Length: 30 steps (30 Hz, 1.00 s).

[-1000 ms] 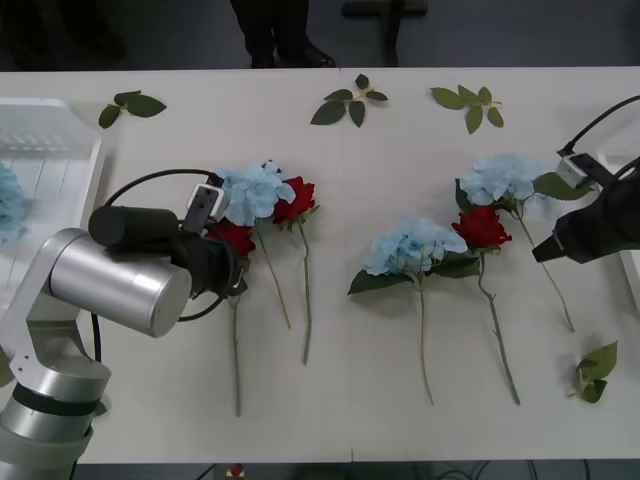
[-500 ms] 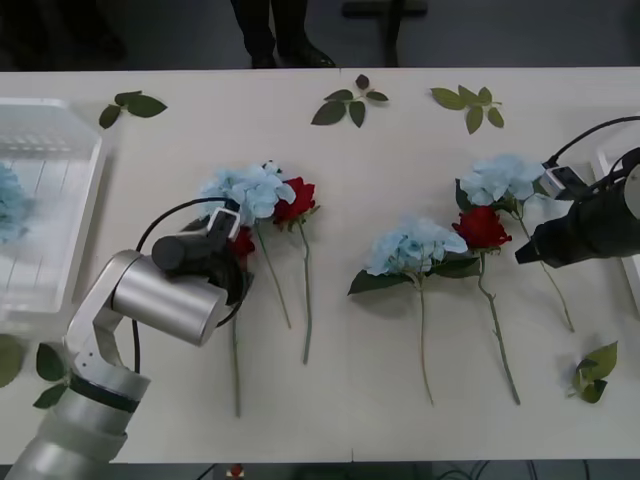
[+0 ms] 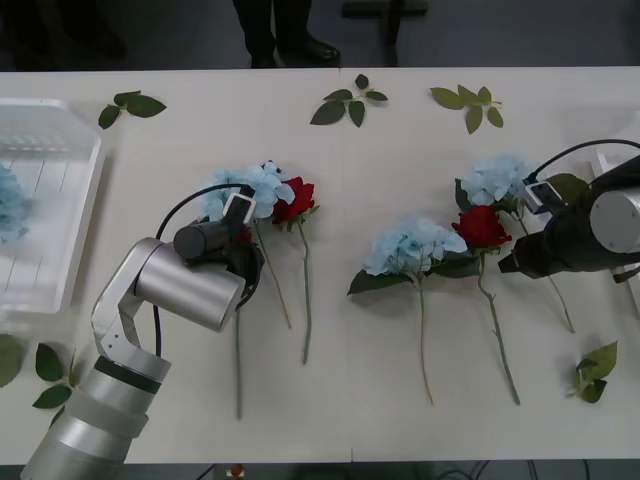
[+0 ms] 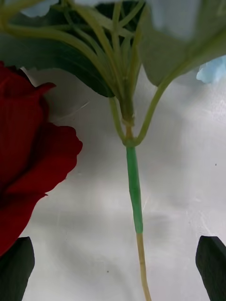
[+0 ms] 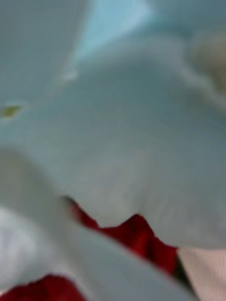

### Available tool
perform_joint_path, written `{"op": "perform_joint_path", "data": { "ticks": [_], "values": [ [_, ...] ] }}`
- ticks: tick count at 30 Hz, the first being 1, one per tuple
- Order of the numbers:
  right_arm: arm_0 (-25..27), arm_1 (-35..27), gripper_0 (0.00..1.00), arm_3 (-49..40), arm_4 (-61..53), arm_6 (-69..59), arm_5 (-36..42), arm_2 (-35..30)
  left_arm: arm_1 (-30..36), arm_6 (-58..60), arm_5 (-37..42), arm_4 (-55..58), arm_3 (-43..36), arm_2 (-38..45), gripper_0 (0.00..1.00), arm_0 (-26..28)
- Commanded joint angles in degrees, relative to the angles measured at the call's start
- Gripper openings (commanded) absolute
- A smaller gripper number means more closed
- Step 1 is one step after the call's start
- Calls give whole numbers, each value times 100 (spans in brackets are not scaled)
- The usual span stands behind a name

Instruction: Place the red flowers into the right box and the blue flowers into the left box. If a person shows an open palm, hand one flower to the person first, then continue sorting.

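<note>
My left gripper presses down into the left cluster, against a blue flower and over a red flower; its wrist view is close on pale blue petals and red petals. A second red flower lies beside them. My right gripper is open and low over the table, its black fingers on either side of the thin stem of the right blue flower, with a red flower beside it. Another blue flower lies mid-table. The left box holds a blue flower. A strip of the right box's rim shows behind my right arm.
Loose green leaf sprigs lie along the far side, at the front right and front left. A person's legs stand beyond the table; no hand shows.
My left arm has shifted slightly right, its gripper still over the left cluster. My right gripper has moved left, to the right blue flower's stem.
</note>
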Motion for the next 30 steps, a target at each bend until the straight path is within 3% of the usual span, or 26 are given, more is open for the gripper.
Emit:
{"op": "perform_joint_path", "data": {
  "ticks": [1,5,11,13,18,20,25,30],
  "values": [
    [-91,163,100,-43,115,159,-67,-118,141,200,-19,33,-86,105,0,12],
    [-91,233,99,54,168,176,-190,-118,369,209,86,402,-438,140,0,135],
    [-91,321,93,124,265,194,-295,-100,941,182,1255,1140,-1967,360,0,496],
    [-82,339,77,124,300,194,-295,-100,1134,182,1765,1474,-2547,518,0,566],
    [-91,356,14,300,353,220,-480,-56,1362,191,2662,2063,-3444,957,0,636],
    [-91,356,0,308,370,229,-541,-30,1398,173,2846,2098,-3602,1124,0,654],
    [-91,348,0,308,396,246,-532,-21,1415,86,2802,1826,-3496,1406,0,663],
    [-117,295,0,300,353,273,-541,-91,1327,6,2064,1123,-2591,1204,0,680]
  ]
}}
